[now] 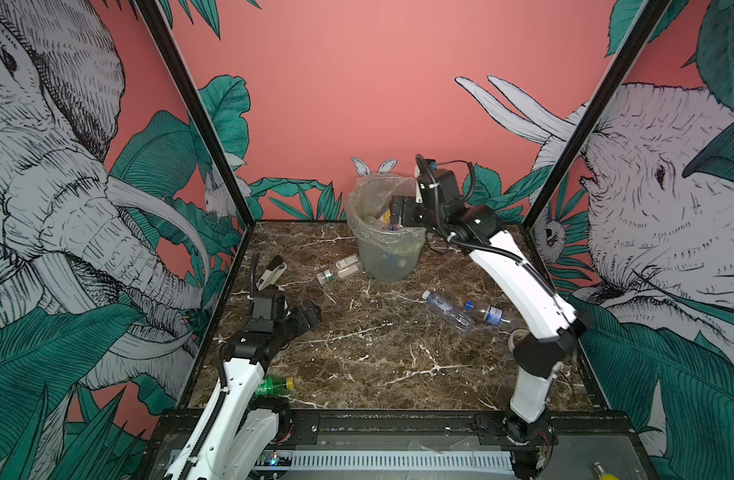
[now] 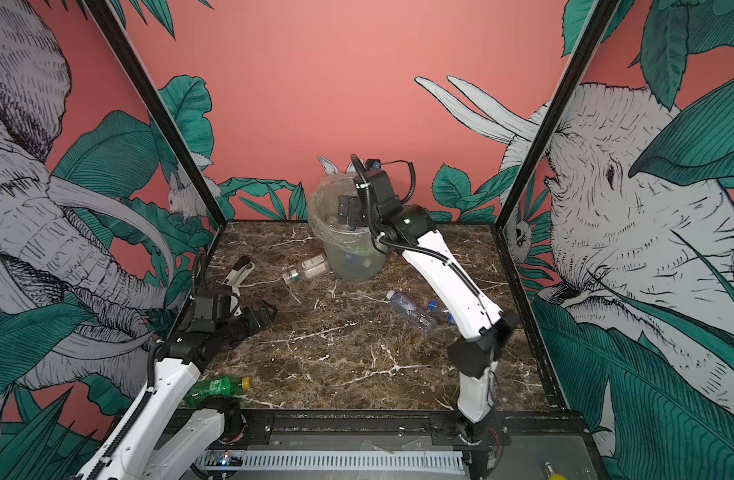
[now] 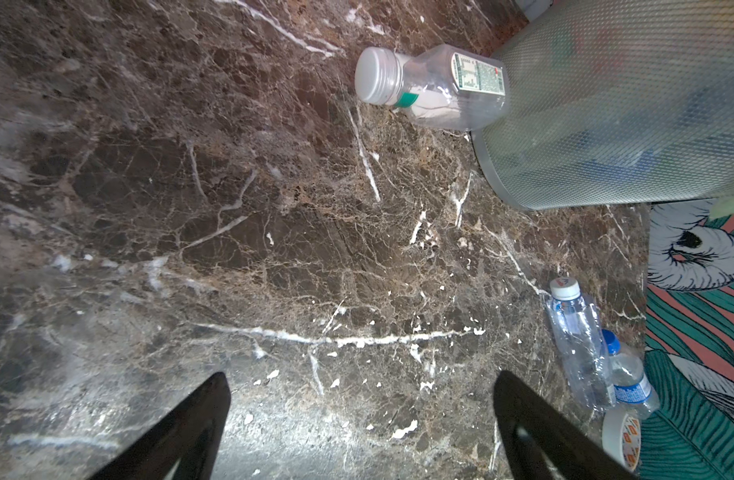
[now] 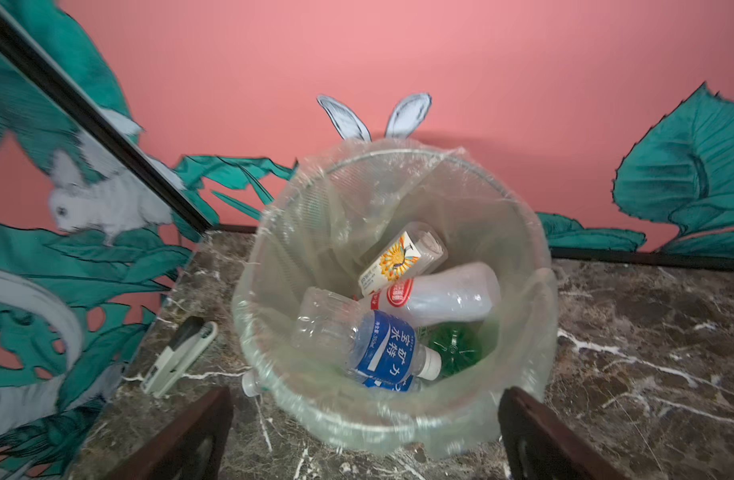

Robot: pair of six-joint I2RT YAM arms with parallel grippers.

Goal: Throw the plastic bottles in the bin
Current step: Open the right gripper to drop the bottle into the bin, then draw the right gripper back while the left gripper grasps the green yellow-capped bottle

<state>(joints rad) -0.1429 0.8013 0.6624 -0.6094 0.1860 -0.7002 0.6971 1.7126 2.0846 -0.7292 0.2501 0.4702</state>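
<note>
- Working inside mural walls (image 1: pixel 357 104) of pink, green leaves and elephants, over a brown marble tabletop (image 1: pixel 378 353).
- Standing the bin (image 1: pixel 388 266) directly below the right gripper (image 4: pixel 365 392), with its bag-lined rim just under the fingertips, well ahead of the left gripper (image 3: pixel 359 376).
- Hovering the right gripper over the bin's mouth, jaws spread wide and empty.
- Hanging the left gripper low over bare marble, jaws also spread wide, gripping nothing.
- Showing, piled in the bin straight below the right gripper, a blue-labelled bottle (image 4: pixel 382 345), a red-labelled bottle (image 4: pixel 440 297), a sunflower-labelled bottle (image 4: pixel 398 262) and a green bottle (image 4: pixel 456 345).
- Showing a white-capped bottle (image 3: pixel 436 87) lying on its side ahead of the left gripper, just beside the bin's foot.
- Showing a long clear bottle (image 1: pixel 446 309) and a blue-capped bottle (image 1: pixel 488 312) lying together on the marble, well behind the right gripper.
- Showing a yellow-capped green bottle (image 2: pixel 218 386) lying behind the left gripper, beside that arm.
- Showing a stapler (image 1: pixel 272 270) lying just beyond the left gripper.
</note>
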